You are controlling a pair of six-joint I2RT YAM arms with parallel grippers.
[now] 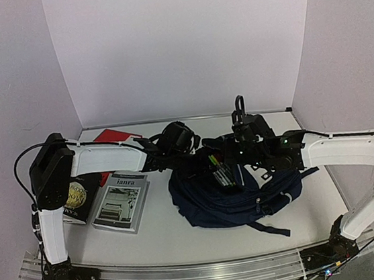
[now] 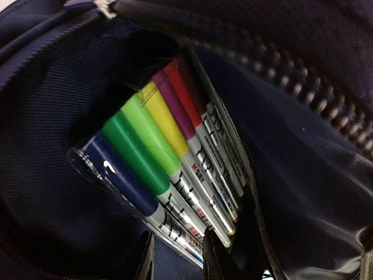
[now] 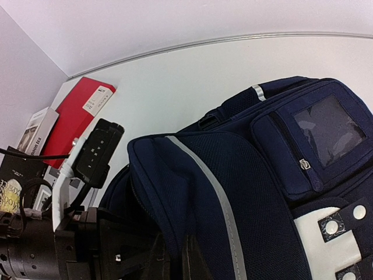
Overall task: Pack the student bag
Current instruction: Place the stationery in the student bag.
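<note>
Lying at centre frame on the desk (image 1: 171, 236), the student bag (image 1: 228, 203) gapes around a marker pack (image 2: 169, 169). The right gripper (image 3: 180, 259) is pressed together on its flap. The left gripper (image 2: 179, 259) straddles the pack's end, but I cannot tell whether it grips. If the flap slips, the pack could snag.

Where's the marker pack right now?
In the top view the marker pack sits in the open mouth of the student bag, mid-table, right of the grey book; the left wrist view shows it inside the zipper.
</note>
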